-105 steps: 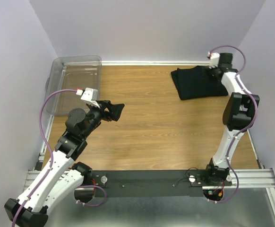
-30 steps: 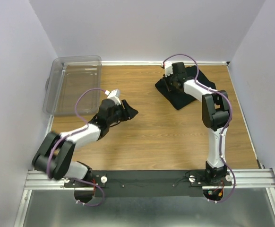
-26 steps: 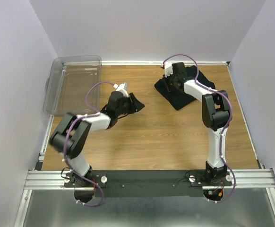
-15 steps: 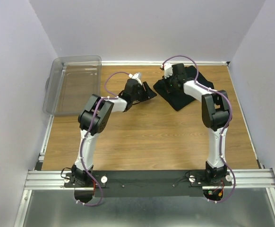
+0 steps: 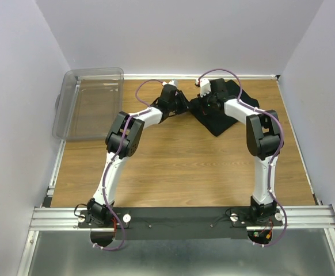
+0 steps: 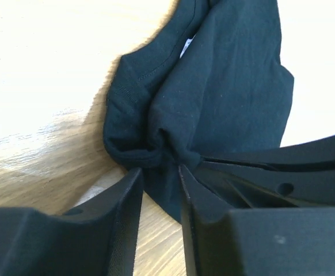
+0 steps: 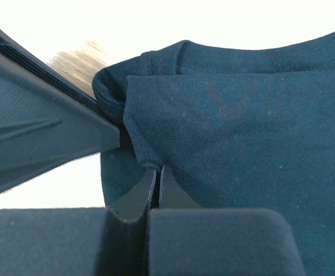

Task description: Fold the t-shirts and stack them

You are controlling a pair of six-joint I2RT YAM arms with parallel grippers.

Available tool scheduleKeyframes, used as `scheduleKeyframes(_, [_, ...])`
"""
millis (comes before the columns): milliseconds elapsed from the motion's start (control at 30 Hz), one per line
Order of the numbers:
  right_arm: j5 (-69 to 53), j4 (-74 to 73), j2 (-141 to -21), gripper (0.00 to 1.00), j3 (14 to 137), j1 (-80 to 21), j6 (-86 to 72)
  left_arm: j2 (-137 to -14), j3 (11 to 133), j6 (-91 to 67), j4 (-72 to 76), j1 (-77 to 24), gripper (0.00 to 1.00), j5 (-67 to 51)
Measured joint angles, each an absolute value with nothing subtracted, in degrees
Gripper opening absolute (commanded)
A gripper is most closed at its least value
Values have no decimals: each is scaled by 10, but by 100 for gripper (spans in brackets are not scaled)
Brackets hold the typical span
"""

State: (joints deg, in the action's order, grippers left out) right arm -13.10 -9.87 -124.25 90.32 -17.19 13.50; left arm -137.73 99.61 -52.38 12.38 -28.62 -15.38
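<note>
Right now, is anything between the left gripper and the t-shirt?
Nothing. In the left wrist view the left gripper has its fingertips either side of the bunched edge of the t-shirt, with no gap left to it.

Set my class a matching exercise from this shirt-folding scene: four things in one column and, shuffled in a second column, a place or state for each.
Things
1. t-shirt
2. plastic bin
3. left gripper
4. right gripper

Descriptions
A. clear, at the far left corner of the table
B. fingers pressed together, pinching black cloth
C. black, bunched at the far middle of the table
D. fingers slightly apart at a fold of cloth

Pairs: 1-C, 2-A, 3-D, 4-B
</note>
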Motion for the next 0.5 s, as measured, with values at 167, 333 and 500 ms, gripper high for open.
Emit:
scheduleKeyframes(167, [-133, -99, -1236, 1, 902, -172, 135, -1386, 1025, -526, 79, -286, 32, -154])
scheduleKeyframes(333, [-139, -99, -1225, 0, 901, -172, 132, -1391, 1035, -522, 44, -284, 0, -154])
scheduleKeyframes(500, [-157, -99, -1206, 1, 894, -172, 129, -1400, 1047, -519, 20, -279, 0, -155])
